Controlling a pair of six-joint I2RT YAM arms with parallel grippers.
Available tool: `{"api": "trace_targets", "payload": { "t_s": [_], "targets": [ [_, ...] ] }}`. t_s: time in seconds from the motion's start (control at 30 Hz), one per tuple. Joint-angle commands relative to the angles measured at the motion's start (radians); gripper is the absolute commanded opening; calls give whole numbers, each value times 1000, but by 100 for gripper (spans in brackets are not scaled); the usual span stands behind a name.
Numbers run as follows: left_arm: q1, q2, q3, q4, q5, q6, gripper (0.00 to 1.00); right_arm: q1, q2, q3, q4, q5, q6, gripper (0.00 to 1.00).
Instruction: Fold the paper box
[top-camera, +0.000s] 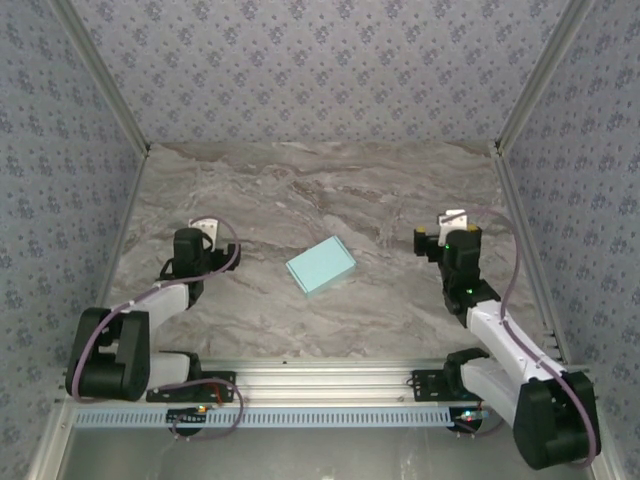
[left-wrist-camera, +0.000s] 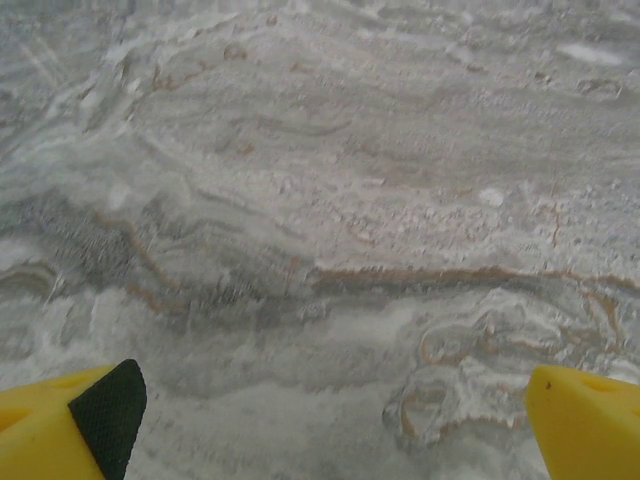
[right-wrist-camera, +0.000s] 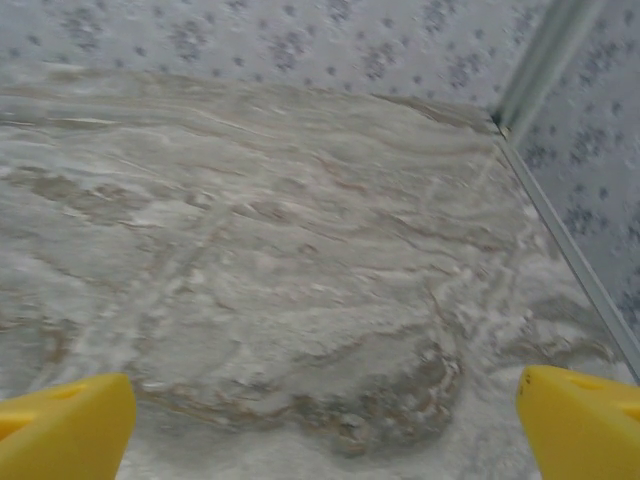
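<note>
Near the middle of the marble-patterned table (top-camera: 400, 190) lay the paper box (top-camera: 321, 265), a light turquoise rectangle with no loose tabs or flaps visible in the top external view. Its top face appeared flat. Whether every flap was fully tucked could not be determined at that size. Its long axis ran diagonally, from the near-left toward the far-right.

The box sat between the two arms and well apart from both. From the left gripper (top-camera: 203, 232) it lay to the right and slightly nearer the bases. From the right gripper (top-camera: 455, 222) it lay to the left and likewise slightly nearer. The left gripper appeared marginally closer, but the margin was too small to favour either arm.

Both grippers stood with their fingers spread wide and held nothing. In the left wrist view the left gripper (left-wrist-camera: 330, 430) showed its yellow fingers (left-wrist-camera: 585, 425) at opposite edges, with bare marble between them. The right gripper (right-wrist-camera: 320, 425) showed the same in the right wrist view.

Judged from its compact shape, the fold looked finished or nearly so. Any further contact would require an arm to travel inward and align its jaws across the diagonal.
</note>
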Motion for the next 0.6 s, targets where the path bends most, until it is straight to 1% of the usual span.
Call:
{"api": "trace_targets", "payload": {
  "t_s": [0.0,0.03,0.1,0.13,0.17,0.2,0.23,0.27,0.3,0.33,0.37,0.4,0.43,0.47,0.5,0.53,0.57],
  "targets": [
    [14,46,11,206,57,20,99,-93,40,-82,214,-159,-3,100],
    [14,68,42,158,61,37,99,-128,75,-91,241,-185,-6,100],
    [16,113,80,148,92,105,99,-189,170,-92,303,-274,-24,100],
    [23,121,80,164,95,115,99,-206,217,-97,344,-294,-18,100],
    [46,132,62,211,116,109,99,-216,269,-102,408,-303,6,100],
    [86,147,38,281,140,75,99,-222,314,-98,462,-311,24,100],
    [123,157,33,303,172,36,99,-222,341,-84,471,-332,21,100],
    [165,196,23,364,210,1,99,-221,382,-68,507,-340,27,100],
    [186,229,-3,443,214,-27,99,-220,428,-40,503,-342,30,100],
    [187,238,-25,484,213,-29,99,-217,473,-19,493,-327,30,100],
    [183,243,-28,511,247,-12,99,-213,528,-18,543,-315,32,100],
    [176,231,-24,472,241,1,99,-213,580,-25,601,-305,39,100],
    [177,239,-29,500,241,-5,99,-210,600,-28,639,-294,44,100],
    [181,236,-22,483,239,-7,99,-207,575,-10,566,-281,41,100],
    [181,239,-15,470,222,-16,99,-194,584,-2,558,-236,40,100],
    [183,241,-15,475,219,-22,99,-186,586,-4,571,-221,34,100],
    [184,240,-12,465,218,-20,99,-183,580,1,544,-210,33,100]
  ]
}}
